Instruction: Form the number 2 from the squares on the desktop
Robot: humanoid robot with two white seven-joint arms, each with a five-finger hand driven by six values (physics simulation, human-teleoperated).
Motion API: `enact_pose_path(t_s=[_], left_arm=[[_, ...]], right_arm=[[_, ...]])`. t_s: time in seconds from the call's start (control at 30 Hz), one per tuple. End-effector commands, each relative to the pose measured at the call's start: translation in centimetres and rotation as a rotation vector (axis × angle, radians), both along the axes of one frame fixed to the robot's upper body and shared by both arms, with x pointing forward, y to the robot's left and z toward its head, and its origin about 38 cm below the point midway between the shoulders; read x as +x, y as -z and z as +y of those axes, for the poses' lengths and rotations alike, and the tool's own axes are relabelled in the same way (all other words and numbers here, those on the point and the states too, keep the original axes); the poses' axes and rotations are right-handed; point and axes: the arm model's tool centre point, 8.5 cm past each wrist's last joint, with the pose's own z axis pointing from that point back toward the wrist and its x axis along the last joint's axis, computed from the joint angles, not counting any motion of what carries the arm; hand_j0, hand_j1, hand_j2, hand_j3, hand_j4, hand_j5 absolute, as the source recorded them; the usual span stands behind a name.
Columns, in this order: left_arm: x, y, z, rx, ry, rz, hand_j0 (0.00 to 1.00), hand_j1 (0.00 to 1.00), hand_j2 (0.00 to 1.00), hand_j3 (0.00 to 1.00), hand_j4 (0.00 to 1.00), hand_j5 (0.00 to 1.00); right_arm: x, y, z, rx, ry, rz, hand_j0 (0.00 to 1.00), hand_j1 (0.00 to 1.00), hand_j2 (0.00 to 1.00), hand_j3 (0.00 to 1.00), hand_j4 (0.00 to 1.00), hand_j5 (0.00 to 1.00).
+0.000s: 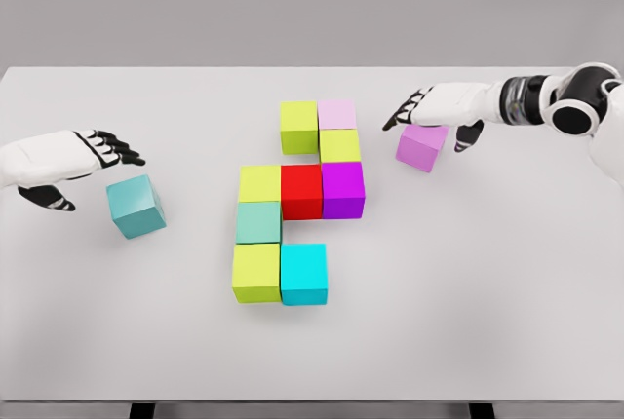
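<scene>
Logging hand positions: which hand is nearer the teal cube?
Left. The left hand hovers just above and left of the teal cube; the right hand is far across the table, over a violet cube.

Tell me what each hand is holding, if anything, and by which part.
The right hand reaches over the loose purple cube; whether it grips cannot be told. The left hand hovers open beside the teal cube, holding nothing.

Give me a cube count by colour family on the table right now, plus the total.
Yellow-green cubes: 4
Teal cubes: 2
Purple or violet cubes: 2
Pale pink cube: 1
Red cube: 1
Cyan cube: 1
Total: 11 cubes
</scene>
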Motion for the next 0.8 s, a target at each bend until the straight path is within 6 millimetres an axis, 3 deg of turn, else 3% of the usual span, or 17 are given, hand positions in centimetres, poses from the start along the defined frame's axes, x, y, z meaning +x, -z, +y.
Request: enact_pose_path(t_s=[0.0, 0.37, 0.57, 0.77], left_arm=[[-0.1, -0.2, -0.5, -0.009, 0.015, -0.002, 1.0, 1.0, 1.0, 1.0, 1.0, 1.0], [-0.2, -0.9, -2.9, -0.005, 0.089, -0.032, 1.0, 1.0, 1.0, 1.0, 1.0, 1.0], [-0.2, 0.3, -3.4, 0.033, 0.11, -0.025, 1.0, 1.0, 1.0, 1.0, 1.0, 1.0], [-0.1, 1.2, -4.0, 0.052, 0.125, -0.023, 1.0, 1.0, 1.0, 1.0, 1.0, 1.0]], right_arm=[[0.2, 0.6, 0.0, -0.002, 0.015, 0.012, 0.98, 0.98, 0.98, 0.98, 0.98, 0.98], [0.2, 1.0, 0.4, -0.015, 0.005, 0.014, 0.96, 0.96, 0.96, 0.96, 0.96, 0.96], [0.2, 1.0, 0.8, -0.045, -0.009, -0.001, 0.73, 0.73, 0.73, 0.73, 0.73, 0.73], [0.3, 0.7, 0.9, -0.049, -0.012, -0.009, 0.67, 0.67, 0.67, 0.67, 0.67, 0.67]])
